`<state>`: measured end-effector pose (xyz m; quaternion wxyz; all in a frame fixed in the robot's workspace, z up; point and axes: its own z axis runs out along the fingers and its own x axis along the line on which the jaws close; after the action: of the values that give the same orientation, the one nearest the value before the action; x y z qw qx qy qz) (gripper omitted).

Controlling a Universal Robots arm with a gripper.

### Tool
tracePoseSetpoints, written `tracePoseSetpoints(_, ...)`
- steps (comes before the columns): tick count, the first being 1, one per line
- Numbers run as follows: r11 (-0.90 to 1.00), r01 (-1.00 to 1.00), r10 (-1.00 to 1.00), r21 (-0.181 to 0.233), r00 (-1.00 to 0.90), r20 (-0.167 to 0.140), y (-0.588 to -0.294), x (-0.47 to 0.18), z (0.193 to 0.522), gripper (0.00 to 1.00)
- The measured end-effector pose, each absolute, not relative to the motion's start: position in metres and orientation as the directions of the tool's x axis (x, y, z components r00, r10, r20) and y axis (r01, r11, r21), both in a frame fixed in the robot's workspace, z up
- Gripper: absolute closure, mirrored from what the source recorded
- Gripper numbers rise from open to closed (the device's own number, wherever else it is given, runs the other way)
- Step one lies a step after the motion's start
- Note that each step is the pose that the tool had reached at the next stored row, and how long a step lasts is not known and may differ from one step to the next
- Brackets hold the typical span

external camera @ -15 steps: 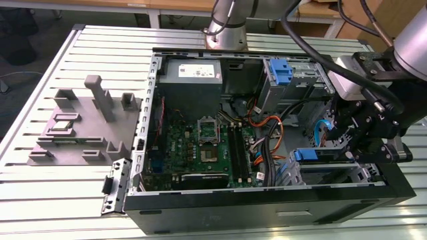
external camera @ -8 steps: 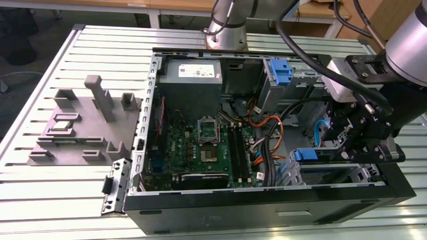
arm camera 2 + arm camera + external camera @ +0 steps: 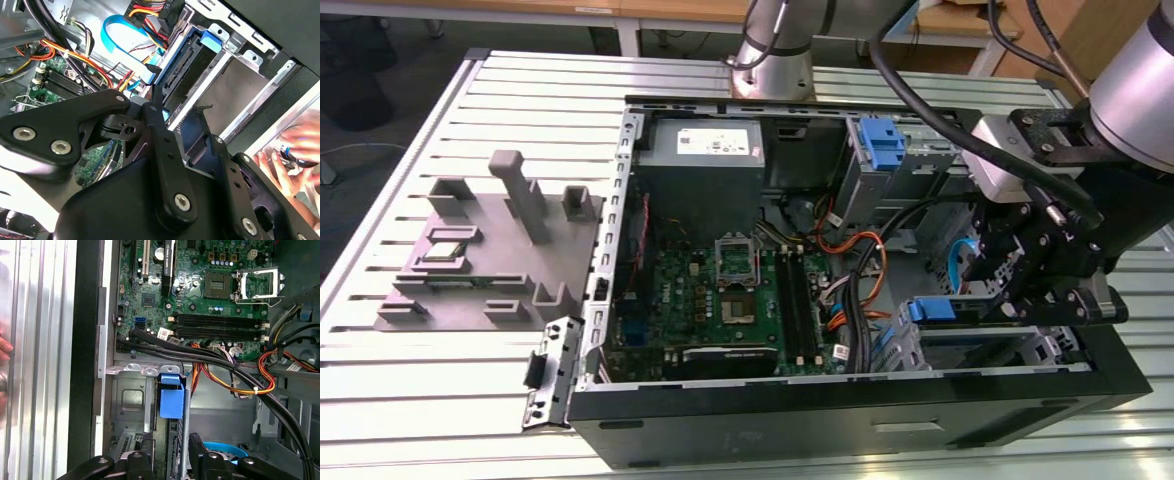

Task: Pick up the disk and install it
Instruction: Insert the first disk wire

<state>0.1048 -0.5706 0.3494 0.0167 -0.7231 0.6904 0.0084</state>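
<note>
The pincer (image 3: 172,460) is clamped on the disk (image 3: 171,402). In the first wrist view one black finger (image 3: 144,460) lies against each flat side, and the drive stands on edge between them. The disk's blue carrier frame reaches out past the fingertips. It sits in the metal drive bay (image 3: 131,400) directly ahead of the pincer, with its blue tab at the bay's mouth.

In the second wrist view the disk (image 3: 187,60) shows edge-on beyond the pincer (image 3: 185,120), with its connector side bare and the bay's wall (image 3: 240,85) just beside it.

A bundle of black, orange and yellow cables (image 3: 235,380) crosses just beyond the bay, and the green motherboard (image 3: 200,280) lies farther out.

In the exterior view the pincer (image 3: 1014,290) hangs inside the open computer case (image 3: 854,420), with the disk (image 3: 938,310) just beside it on the motherboard's side. A person's blurred hand (image 3: 292,150) is outside the case wall, near the pincer.
</note>
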Motion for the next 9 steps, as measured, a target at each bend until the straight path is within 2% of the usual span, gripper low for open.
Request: tracePoseSetpoints(9, -0.046, -0.999, -0.998, -0.012, 0.046, -0.035, -0.5706, 0.1048, 0.3507, 0.58)
